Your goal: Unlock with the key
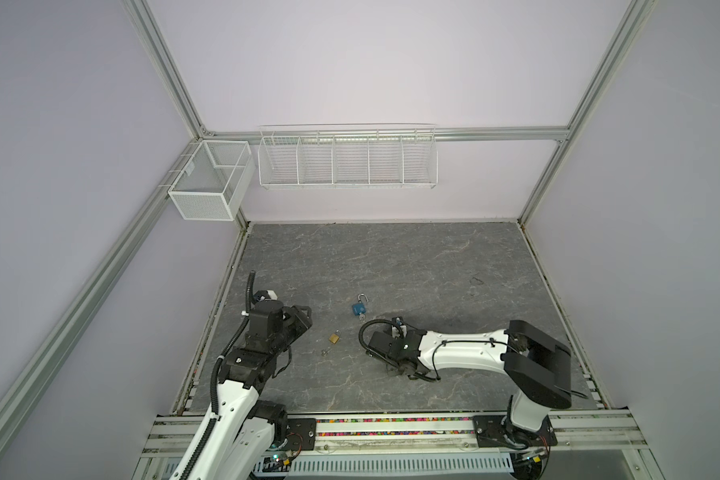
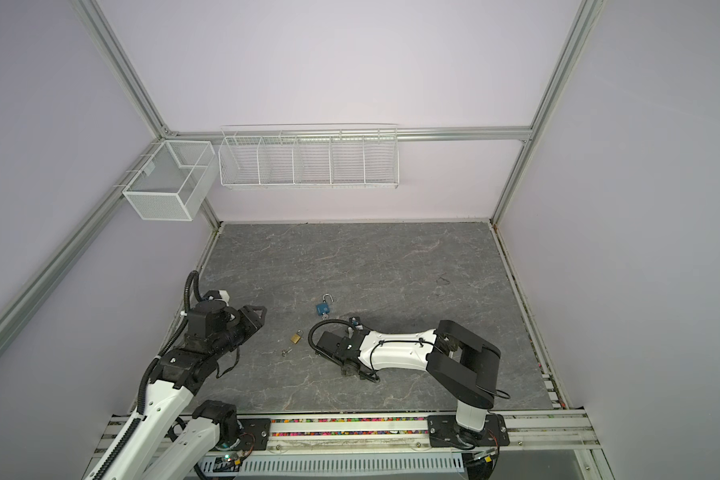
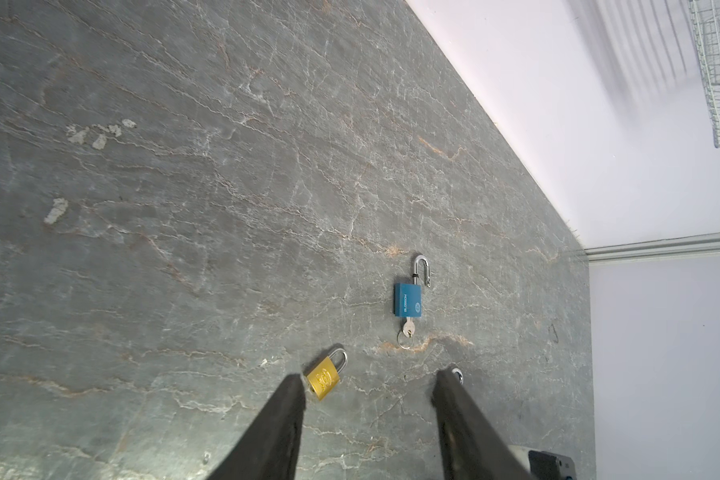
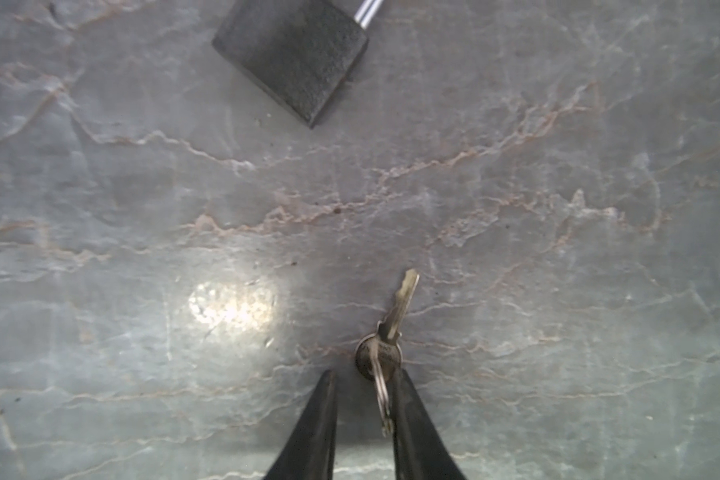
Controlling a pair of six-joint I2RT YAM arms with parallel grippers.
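Observation:
In the right wrist view a small silver key (image 4: 404, 297) lies on the grey stone tabletop. Its ring sits between the fingers of my right gripper (image 4: 364, 374), against one finger, and a gap remains at the other, so the gripper is open. A black padlock (image 4: 292, 58) lies further ahead of it. In both top views the right arm reaches left with its gripper (image 1: 395, 369) pointing down at the table. My left gripper (image 3: 371, 384) hovers open and empty, and a shut gold padlock (image 3: 324, 379) lies by one fingertip.
A blue padlock (image 1: 359, 308) with its shackle open and a key in it lies mid-table. Another small key (image 1: 324, 352) lies near the gold padlock (image 1: 334, 337). A white wire rack (image 1: 348, 160) hangs on the back wall and a mesh basket (image 1: 208, 183) on the left wall.

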